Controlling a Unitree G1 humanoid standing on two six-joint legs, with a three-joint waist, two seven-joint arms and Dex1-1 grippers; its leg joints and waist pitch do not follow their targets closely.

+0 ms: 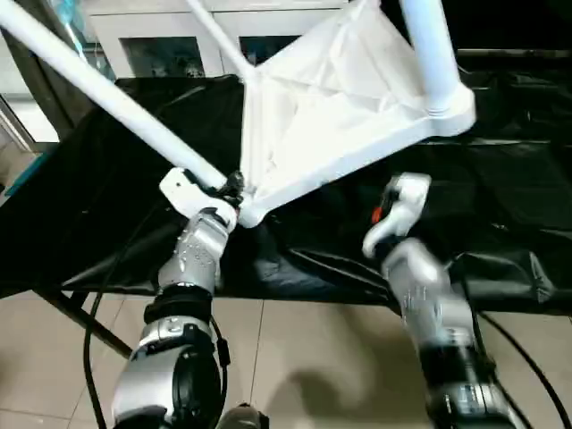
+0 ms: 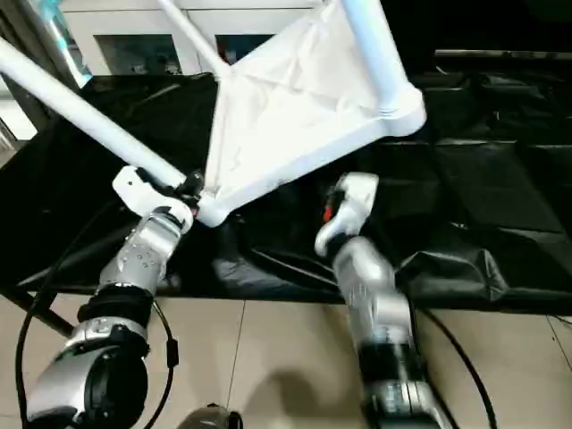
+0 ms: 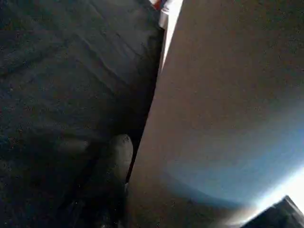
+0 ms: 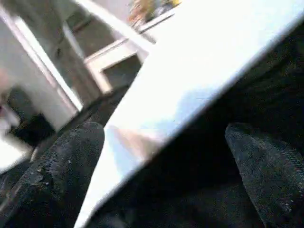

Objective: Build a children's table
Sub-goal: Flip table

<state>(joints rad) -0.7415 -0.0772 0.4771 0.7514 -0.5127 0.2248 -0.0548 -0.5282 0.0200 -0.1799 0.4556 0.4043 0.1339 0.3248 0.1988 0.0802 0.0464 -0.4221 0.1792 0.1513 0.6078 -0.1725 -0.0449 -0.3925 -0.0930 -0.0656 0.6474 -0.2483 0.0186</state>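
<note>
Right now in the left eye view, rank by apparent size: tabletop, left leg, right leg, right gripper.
1. tabletop
2. left leg
3. right leg, cut off by the frame, so unsure against the left
4. right gripper

White children's table [image 1: 340, 107] upside-down, tilted, legs up

Head stereo pair looks down at the tabletop [image 1: 331, 116] from close; wrist cams sit right against it, probably.
</note>
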